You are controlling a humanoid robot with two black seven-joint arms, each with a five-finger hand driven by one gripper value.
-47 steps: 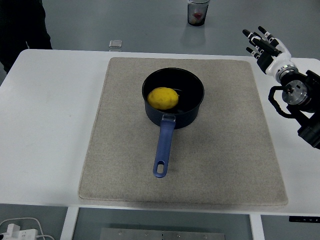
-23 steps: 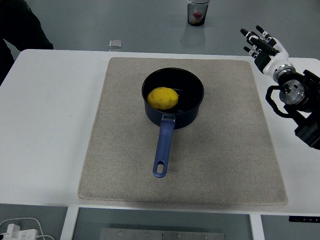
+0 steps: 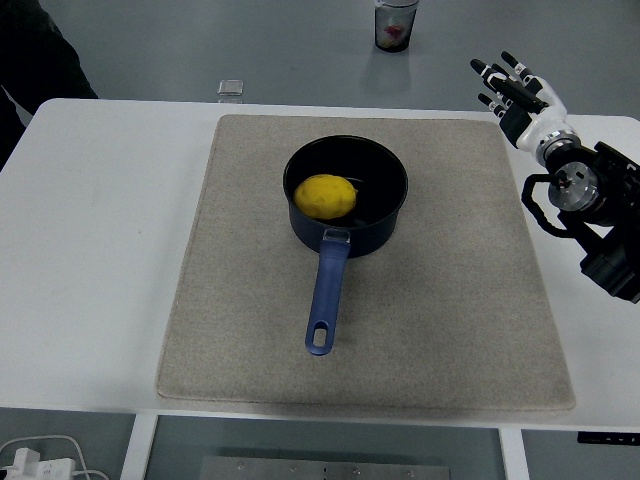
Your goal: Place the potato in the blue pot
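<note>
A yellow potato (image 3: 325,196) lies inside the dark blue pot (image 3: 385,205), which stands on the grey mat (image 3: 240,300) with its blue handle (image 3: 326,296) pointing toward the near edge. My right hand (image 3: 512,88) hovers over the table's far right corner, to the right of the pot and well apart from it, fingers spread and holding nothing. The left arm does not show.
A small clear object (image 3: 231,88) lies at the table's far edge, just beyond the mat's far left corner. A cup (image 3: 396,24) stands on the floor beyond the table. A person's dark sleeve (image 3: 30,50) shows at the top left. White cables (image 3: 40,460) lie below the near left corner.
My right hand has drifted a little left and up toward the mat's far right corner. The person's sleeve at the top left has pulled back. Pot and potato have not moved.
</note>
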